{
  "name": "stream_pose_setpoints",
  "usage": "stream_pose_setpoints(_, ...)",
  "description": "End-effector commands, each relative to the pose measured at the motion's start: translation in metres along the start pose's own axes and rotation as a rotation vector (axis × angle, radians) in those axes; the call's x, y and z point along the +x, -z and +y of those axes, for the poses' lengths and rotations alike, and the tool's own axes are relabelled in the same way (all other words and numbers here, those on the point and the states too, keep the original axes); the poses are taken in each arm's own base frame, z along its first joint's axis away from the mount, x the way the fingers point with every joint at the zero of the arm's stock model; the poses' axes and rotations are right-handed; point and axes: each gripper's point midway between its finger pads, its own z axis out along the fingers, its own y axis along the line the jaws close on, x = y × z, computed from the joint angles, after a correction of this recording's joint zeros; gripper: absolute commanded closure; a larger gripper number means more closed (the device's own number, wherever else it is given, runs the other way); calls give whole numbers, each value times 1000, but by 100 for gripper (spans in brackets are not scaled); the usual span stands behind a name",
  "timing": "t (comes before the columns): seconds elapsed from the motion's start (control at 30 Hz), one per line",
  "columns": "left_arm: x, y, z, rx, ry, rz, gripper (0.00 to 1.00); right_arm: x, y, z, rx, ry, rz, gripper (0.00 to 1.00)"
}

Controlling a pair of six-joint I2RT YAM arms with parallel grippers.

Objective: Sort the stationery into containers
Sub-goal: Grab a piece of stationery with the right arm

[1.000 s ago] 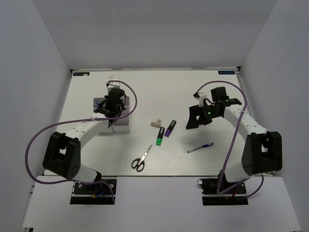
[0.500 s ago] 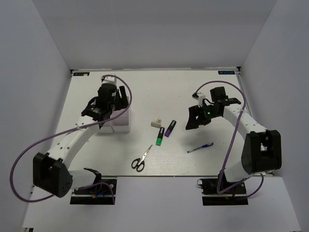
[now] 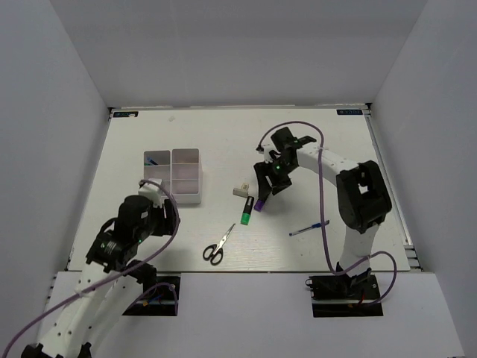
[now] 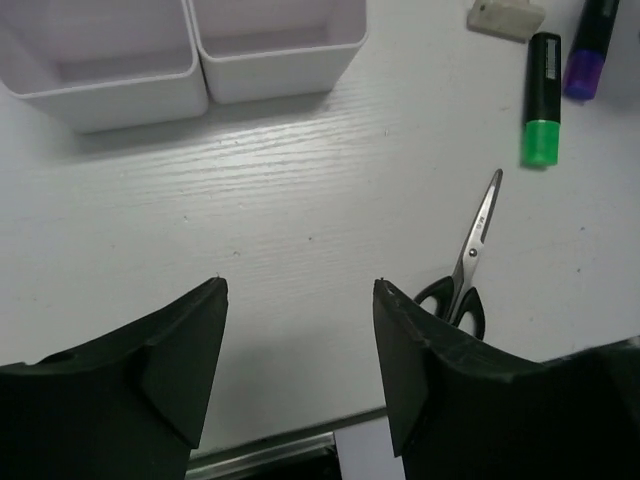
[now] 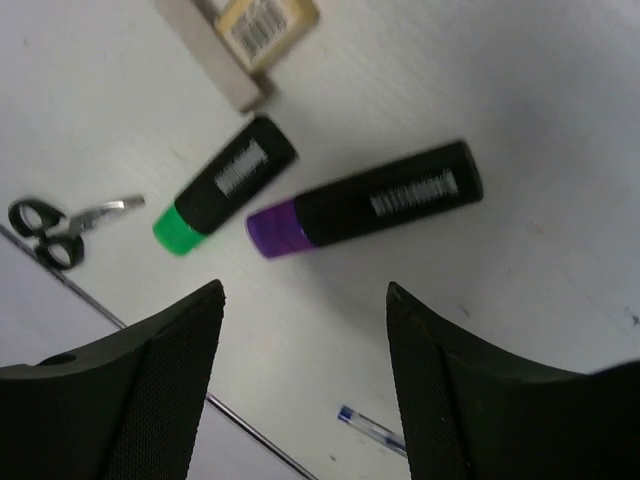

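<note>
White-walled booth, pale bench (image 3: pixel 223 134) with stationery loose across its middle. Over that cluster, right hand (image 5: pixel 305 290), fingers spread wide, nothing between them. Just ahead of the fingertips in the wrist view, purple highlighter (image 5: pixel 365 208): flat on the bench, purple end to the left, black barrel to the right. Long axis almost level across that view, so close to parallel with the line from one finger to the other, not square to it. Judged too long to fit between the fingers lengthwise; probably calls for a turn of the wrist before dropping, so as to close across the barrel. Green highlighter (image 5: pixel 225 185) just beside it on the left, slanted, close but not touching; beige block (image 5: pixel 250 30) beyond both. Some risk of knocking the green highlighter on the way down.

Raised at the near edge, left hand (image 4: pixel 300 285), likewise wide and empty, looking toward white tray (image 4: pixel 270 75), with scissors (image 4: pixel 470 260) near its right finger, blades pointing away. Well apart from the purple highlighter; right arm plainly the nearer of the two. From above, white tray on the left half of the bench, well apart from the cluster, so a carry leftward across the bench once gripped. Blue pen (image 3: pixel 309 227) alone, nearer the right arm's base.
</note>
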Motion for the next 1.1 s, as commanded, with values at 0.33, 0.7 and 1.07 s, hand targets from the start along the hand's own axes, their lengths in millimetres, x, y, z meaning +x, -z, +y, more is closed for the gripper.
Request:
stream_pose_setpoints(0.33,-9,19,22,-54,10,-274,22,-8,-31,-44,444,-345,20,38)
stream_pose_setpoints(0.7,-6,17,21,-54,4,-252,21,20,-54,-60,526,-456,84,49)
stream_pose_setpoints(1.07,-11,24,31,-100,23,-305,21,27,-79,-56,446,-502,135,80)
